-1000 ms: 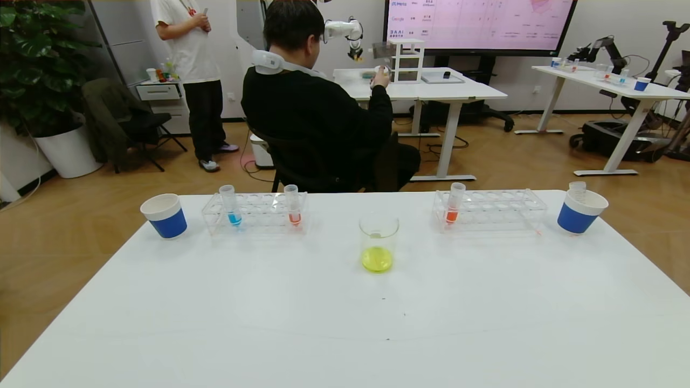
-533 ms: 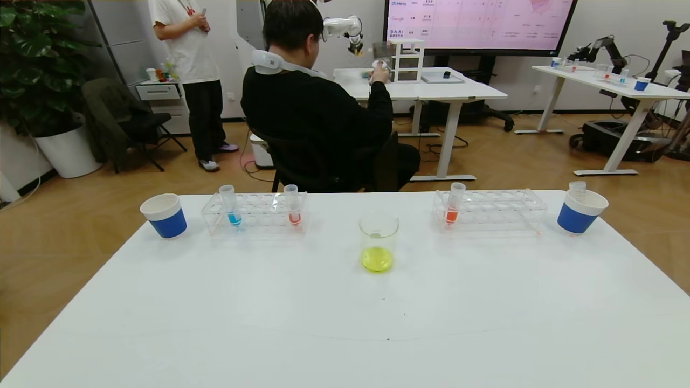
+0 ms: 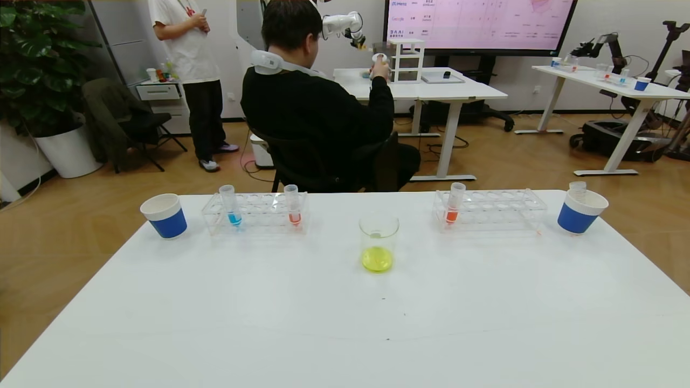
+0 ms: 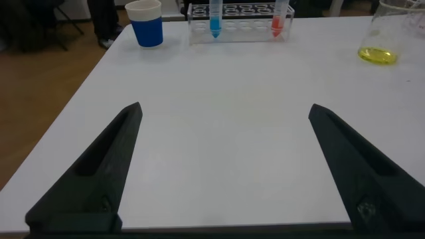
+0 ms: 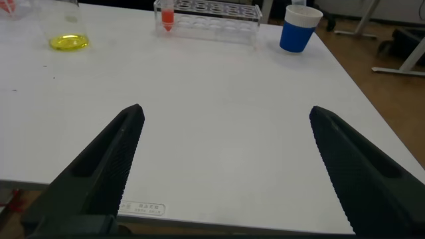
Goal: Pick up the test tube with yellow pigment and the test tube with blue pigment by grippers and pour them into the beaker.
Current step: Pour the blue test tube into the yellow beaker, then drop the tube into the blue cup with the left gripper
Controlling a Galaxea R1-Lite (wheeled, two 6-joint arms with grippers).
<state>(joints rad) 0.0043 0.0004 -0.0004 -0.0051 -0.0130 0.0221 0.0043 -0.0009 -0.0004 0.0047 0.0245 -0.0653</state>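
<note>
With yellow liquid already in the beaker (image 3: 378, 241), the blue-tipped tube (image 3: 230, 205) stood in the rack (image 3: 256, 213) left of it, so the spread-open left gripper (image 4: 222, 166), like the equally released right gripper (image 5: 226, 166), needed a straight, upright approach.

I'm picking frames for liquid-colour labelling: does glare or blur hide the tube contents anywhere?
Head view: blue tube and beaker with its yellow liquid read clearly, soft even light, no glare. Left wrist view: left gripper fingers loom blurred, tubes small and far. Right wrist view: the same for right gripper.
</note>
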